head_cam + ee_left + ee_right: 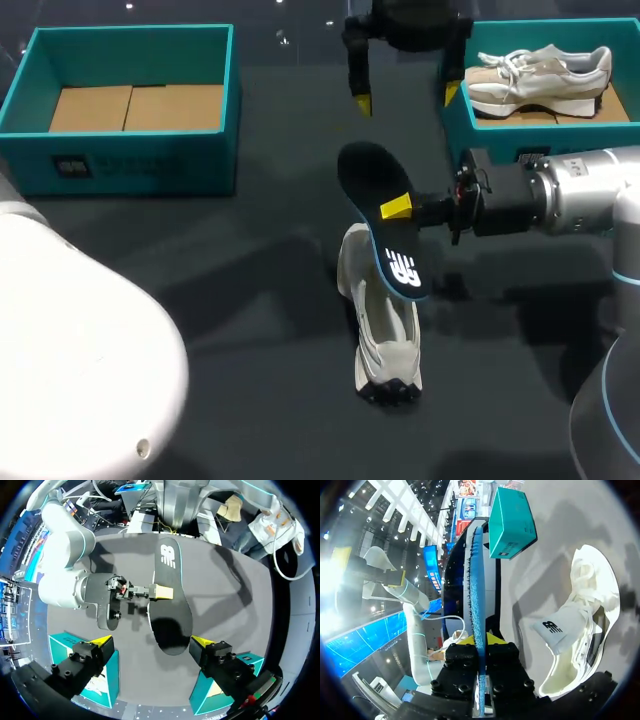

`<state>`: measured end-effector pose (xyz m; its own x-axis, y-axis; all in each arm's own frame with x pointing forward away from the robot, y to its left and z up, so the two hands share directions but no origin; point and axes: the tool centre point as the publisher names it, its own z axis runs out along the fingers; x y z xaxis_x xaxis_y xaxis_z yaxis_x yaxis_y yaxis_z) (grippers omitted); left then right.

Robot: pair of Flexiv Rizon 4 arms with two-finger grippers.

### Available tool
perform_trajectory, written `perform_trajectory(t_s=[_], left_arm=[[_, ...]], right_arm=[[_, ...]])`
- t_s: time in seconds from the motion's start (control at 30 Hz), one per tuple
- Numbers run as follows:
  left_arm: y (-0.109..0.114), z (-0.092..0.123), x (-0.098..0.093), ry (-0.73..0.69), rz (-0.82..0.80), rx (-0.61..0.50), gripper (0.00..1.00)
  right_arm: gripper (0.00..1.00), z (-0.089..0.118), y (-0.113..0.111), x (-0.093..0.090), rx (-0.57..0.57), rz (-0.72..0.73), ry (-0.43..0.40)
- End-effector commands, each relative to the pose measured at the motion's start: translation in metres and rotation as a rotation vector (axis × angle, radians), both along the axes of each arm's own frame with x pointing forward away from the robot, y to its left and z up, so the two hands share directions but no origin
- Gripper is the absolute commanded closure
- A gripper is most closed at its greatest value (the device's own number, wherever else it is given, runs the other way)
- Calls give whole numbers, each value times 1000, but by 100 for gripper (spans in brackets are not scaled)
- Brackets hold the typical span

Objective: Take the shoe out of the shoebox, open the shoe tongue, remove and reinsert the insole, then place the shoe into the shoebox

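The right claw was clamped on the black foam insole with a blue rim, holding it tilted above the pale cream sneaker. The sneaker lay on the dark grey worktop, apparently on its sole. The left claw hung spread open, gripping nothing, beside the teal cardboard shoebox.

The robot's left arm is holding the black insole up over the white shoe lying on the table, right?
Not quite. It is the right gripper that is shut on the black insole, holding it up over the white shoe lying on the table. The left gripper hangs open and holds nothing. The head view shows this.
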<state>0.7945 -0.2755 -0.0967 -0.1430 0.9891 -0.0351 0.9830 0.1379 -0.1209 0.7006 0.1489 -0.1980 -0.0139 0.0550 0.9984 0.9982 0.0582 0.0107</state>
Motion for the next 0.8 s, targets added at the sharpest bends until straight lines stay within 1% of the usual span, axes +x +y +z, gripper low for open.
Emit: perform_trajectory(t_s=[0.03, 0.17, 0.33, 0.4, 0.47, 0.67, 0.8], left_arm=[[-4, 1, 2, 21, -13, 138, 0], [-4, 0, 0, 24, -9, 128, 0], [-4, -1, -3, 5, -7, 80, 0], [-2, 1, -4, -4, -5, 35, 0], [3, 3, -7, -10, -3, -53, 0], [22, 6, -16, -38, 34, -271, 0], [34, 6, -24, -56, 36, -377, 0]], right_arm=[[100, 0, 1, -1, -1, -2, 0], [100, 0, 1, -1, -1, -2, 0], [100, 0, 1, -1, -1, -2, 0], [100, 0, 1, -1, -1, -2, 0], [100, 0, 1, -1, -1, -2, 0], [100, 0, 1, -1, -1, -2, 0], [100, 0, 1, -1, -1, -2, 0]])
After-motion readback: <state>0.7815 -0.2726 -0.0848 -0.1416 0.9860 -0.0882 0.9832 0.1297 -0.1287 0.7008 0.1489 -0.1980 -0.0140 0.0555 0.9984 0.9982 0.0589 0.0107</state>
